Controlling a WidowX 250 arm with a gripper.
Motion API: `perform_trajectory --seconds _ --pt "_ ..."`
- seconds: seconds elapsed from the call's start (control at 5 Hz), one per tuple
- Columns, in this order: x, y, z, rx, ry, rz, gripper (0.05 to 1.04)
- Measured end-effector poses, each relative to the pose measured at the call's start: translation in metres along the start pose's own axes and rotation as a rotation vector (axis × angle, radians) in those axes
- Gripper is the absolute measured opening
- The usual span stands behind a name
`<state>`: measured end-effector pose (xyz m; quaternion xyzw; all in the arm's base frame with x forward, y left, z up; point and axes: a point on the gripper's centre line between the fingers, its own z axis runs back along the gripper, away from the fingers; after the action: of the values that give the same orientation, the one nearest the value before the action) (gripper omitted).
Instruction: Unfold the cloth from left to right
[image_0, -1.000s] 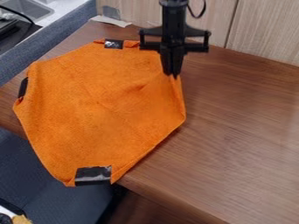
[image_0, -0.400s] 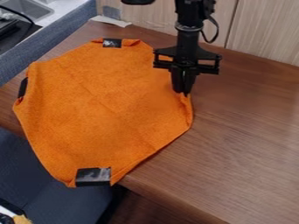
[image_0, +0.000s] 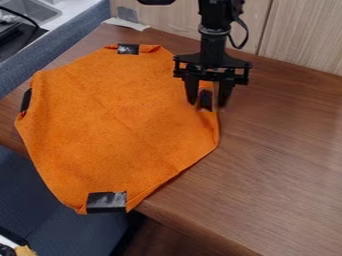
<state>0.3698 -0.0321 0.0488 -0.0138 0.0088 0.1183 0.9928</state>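
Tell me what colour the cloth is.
The cloth is orange, best seen in the camera view.

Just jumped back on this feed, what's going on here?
The arm's end effector is at the right edge of the orange cloth, fingers apart with a black patch between them, so it doesn't look gripped. The cloth lies mostly spread on the table, its lower-left part reaching past the table's edge.

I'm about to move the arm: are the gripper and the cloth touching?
Cannot tell: in the camera view, the open gripper overlaps the cloth, with neither contact nor gap plain.
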Motion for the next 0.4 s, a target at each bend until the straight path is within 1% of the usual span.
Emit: perform_trajectory --seconds 0.2,0.4 --pt "0.001 -0.002 0.014 -0.018 -0.019 -0.019 1.011" --pt "0.001 0.000 0.037 -0.047 -0.055 -0.051 1.010"
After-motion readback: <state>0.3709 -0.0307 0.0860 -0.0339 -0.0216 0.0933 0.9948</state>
